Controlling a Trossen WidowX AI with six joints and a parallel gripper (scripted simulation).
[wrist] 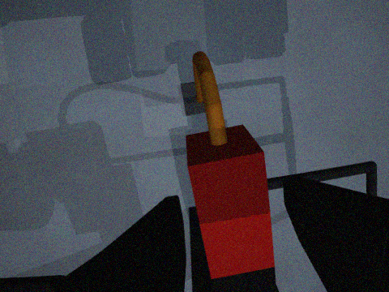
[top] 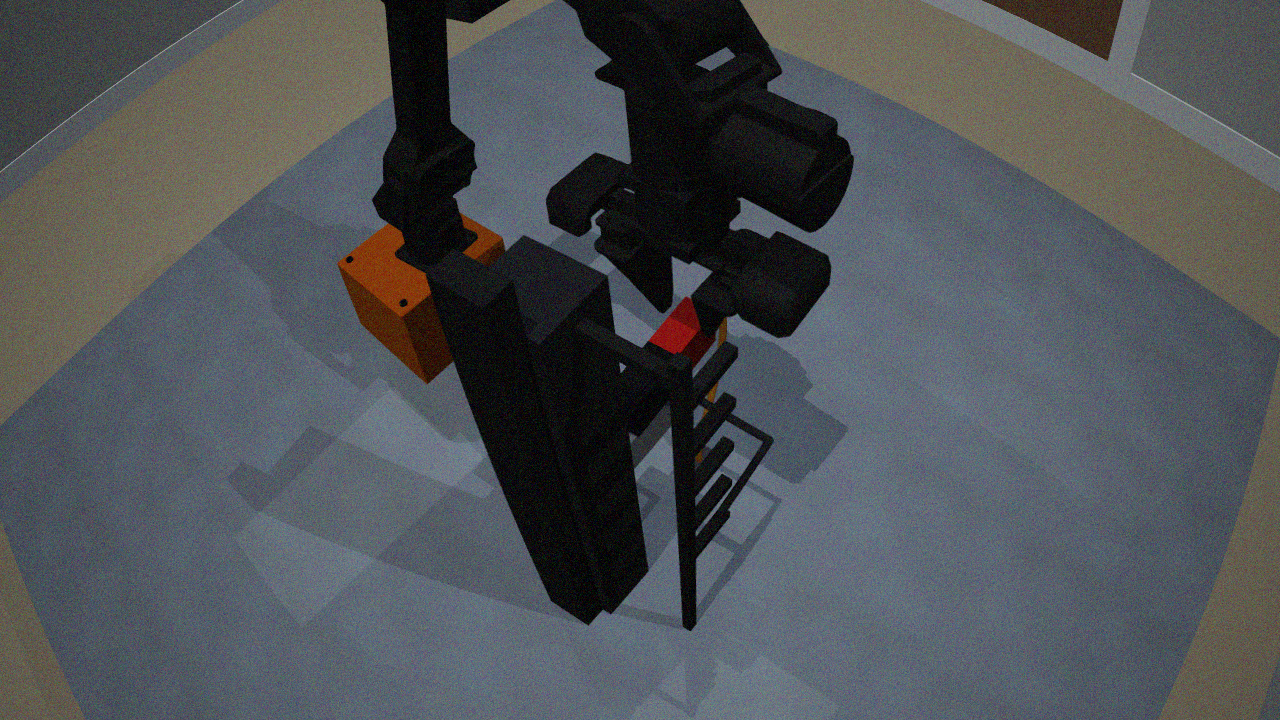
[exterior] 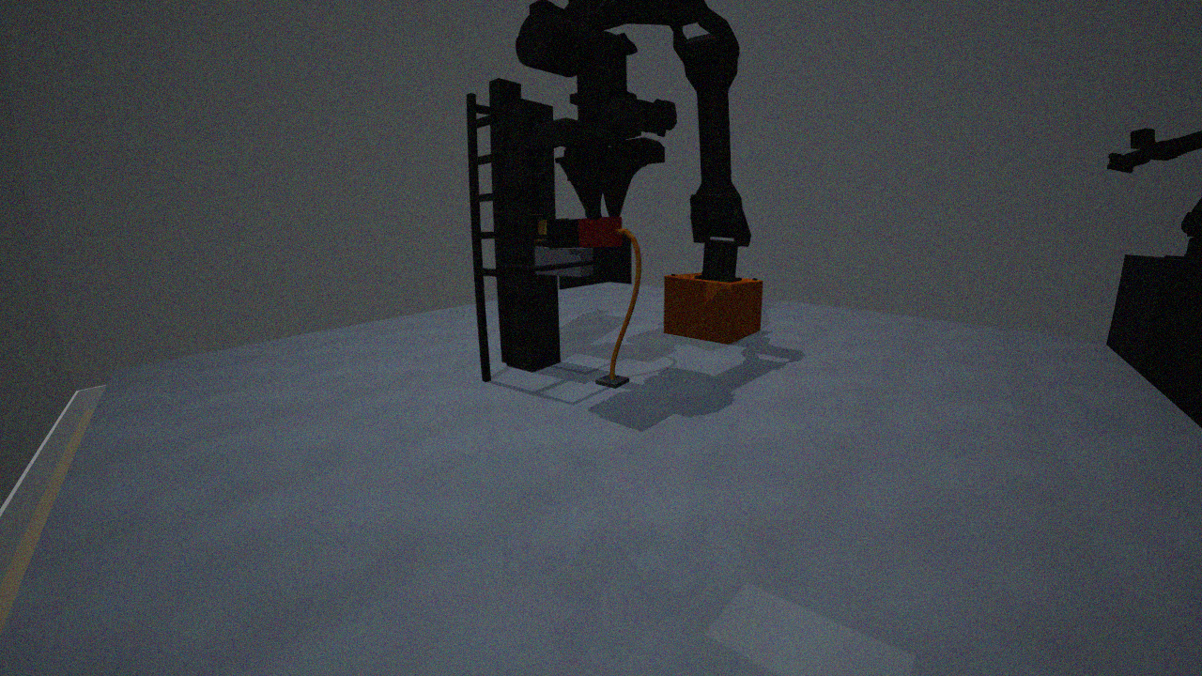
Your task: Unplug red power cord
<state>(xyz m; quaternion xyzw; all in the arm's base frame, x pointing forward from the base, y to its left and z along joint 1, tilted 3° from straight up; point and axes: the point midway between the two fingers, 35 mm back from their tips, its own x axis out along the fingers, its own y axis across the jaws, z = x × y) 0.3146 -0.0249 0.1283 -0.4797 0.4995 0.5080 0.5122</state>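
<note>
My gripper (top: pixel 684 319) (exterior: pixel 604 216) (wrist: pixel 232 199) points down with its fingers apart on either side of the red plug (top: pixel 678 334) (exterior: pixel 601 232) (wrist: pixel 231 191). In the wrist view gaps show beside the plug, wider at the right finger. The plug lies level in the air, with a black nose (exterior: pixel 562 232) and a bit of gold prong (exterior: pixel 541 226) showing toward the upright black power strip (top: pixel 586 429) (exterior: pixel 531 319). Whether the prong tips touch the strip is hidden. The orange cord (exterior: pixel 636 270) (wrist: pixel 217 122) bends from the plug down to a small dark floor plate (exterior: pixel 611 380).
A black ladder-like rack (top: pixel 685 501) (exterior: pixel 479 252) stands beside the strip, its thin lower frame (top: pixel 747 474) (wrist: pixel 324 175) reaching out below the plug. A grey block (exterior: pixel 564 258) is under the plug. The orange box (top: pixel 380 268) (exterior: pixel 710 309) sits at the arm's base.
</note>
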